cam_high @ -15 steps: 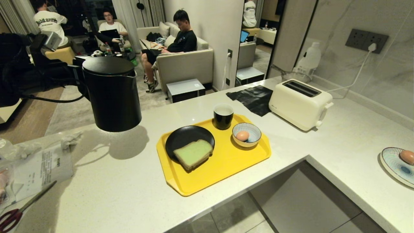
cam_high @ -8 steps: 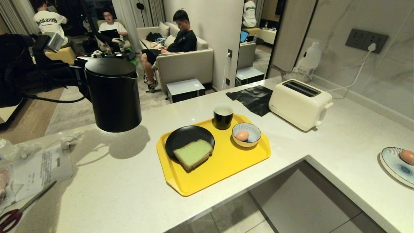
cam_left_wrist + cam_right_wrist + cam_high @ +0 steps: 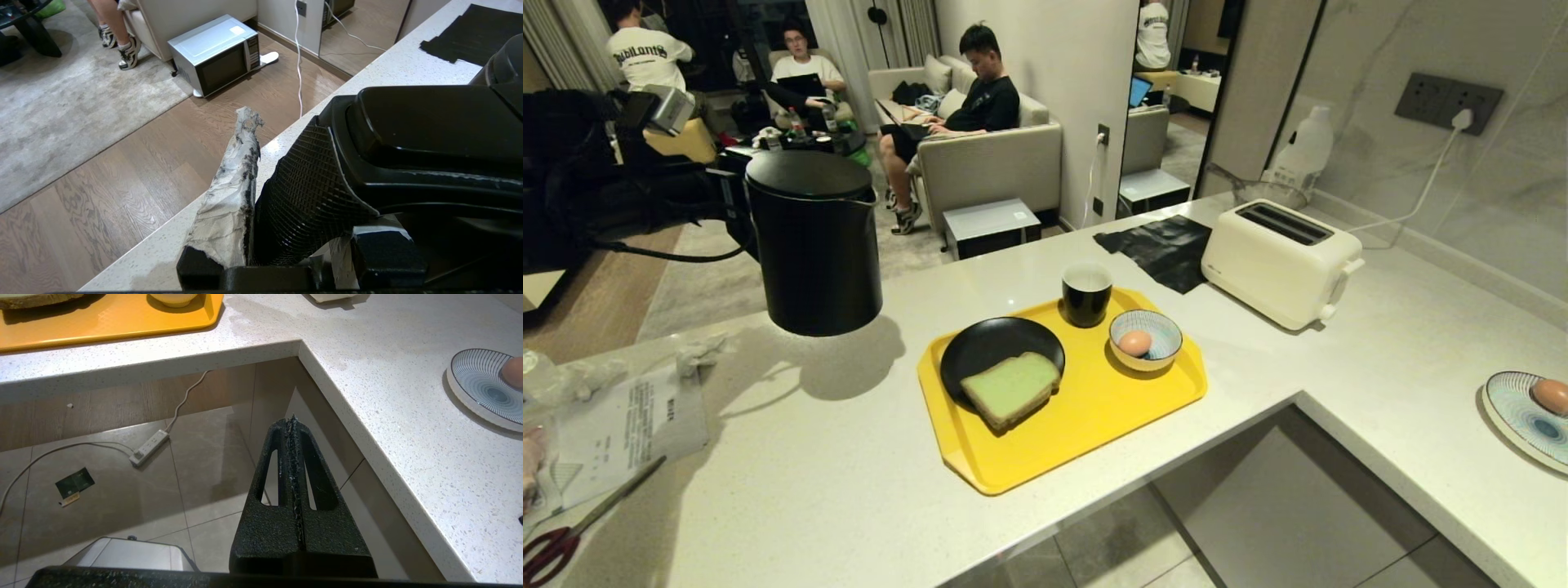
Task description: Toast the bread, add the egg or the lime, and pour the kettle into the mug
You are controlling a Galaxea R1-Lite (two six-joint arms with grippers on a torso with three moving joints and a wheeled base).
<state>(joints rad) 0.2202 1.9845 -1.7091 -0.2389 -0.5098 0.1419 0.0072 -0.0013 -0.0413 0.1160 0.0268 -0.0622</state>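
Your left gripper (image 3: 286,192) has its fingers clamped on the handle of the kettle (image 3: 815,242), and the kettle hangs upright in the air above the left part of the counter (image 3: 849,457), its shadow falling on the stone below. It is well apart from the yellow tray (image 3: 1094,408), to the tray's left. On that tray you have the bread (image 3: 1010,389) lying half on a black plate (image 3: 988,347), the mug (image 3: 1086,292) standing at the far edge, and the egg (image 3: 1135,342) sitting in a striped bowl (image 3: 1164,335) just beside the mug. The toaster (image 3: 1278,261) stands past the tray on the right, slots up, with nothing showing in them.

Your right gripper (image 3: 292,424) hangs low over the floor, beside the inner corner of the counter, with its fingers pressed together and nothing between them (a second egg lies on a striped plate (image 3: 1515,420) at the far right). Scissors (image 3: 572,531) and paper lie at the near left.
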